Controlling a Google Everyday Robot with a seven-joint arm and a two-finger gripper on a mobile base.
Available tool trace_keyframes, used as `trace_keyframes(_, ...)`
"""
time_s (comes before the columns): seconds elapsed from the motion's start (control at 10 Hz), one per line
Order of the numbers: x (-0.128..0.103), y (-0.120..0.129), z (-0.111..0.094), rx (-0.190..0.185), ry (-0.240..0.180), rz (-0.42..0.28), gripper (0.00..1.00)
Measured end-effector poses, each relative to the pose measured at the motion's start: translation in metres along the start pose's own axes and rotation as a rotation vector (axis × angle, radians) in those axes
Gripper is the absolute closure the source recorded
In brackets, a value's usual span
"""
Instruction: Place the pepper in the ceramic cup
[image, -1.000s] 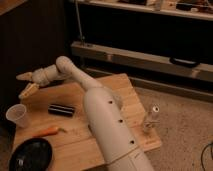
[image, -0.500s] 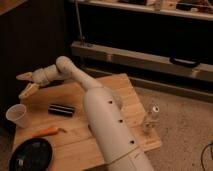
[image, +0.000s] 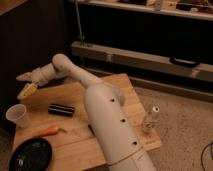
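Hovering over left table (image: 75, 96) edge, gripper (image: 24, 84) with jaws spread, pepper (image: 47, 132) near ceramic cup (image: 17, 116), dish (image: 30, 156) cropped below.

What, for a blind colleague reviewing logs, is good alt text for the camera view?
A white robot arm reaches over a wooden table, its gripper above the table's far-left corner. The orange pepper lies on the wood, apart from the ceramic cup at the left edge; a black cylinder and a black dish sit nearby.

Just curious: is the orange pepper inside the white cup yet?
Out. The pepper lies on the table near the ceramic cup; the gripper hovers farther back.
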Motion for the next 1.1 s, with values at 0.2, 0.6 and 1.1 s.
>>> trace_keyframes(0.2,-0.004,0.007,0.002,0.039,0.203,0.031,0.2)
trace_keyframes(0.6,0.002,0.033,-0.025,0.138,0.389,0.043,0.2)
trace_keyframes(1.1,0.008,0.072,-0.09,0.251,0.517,-0.002,0.2)
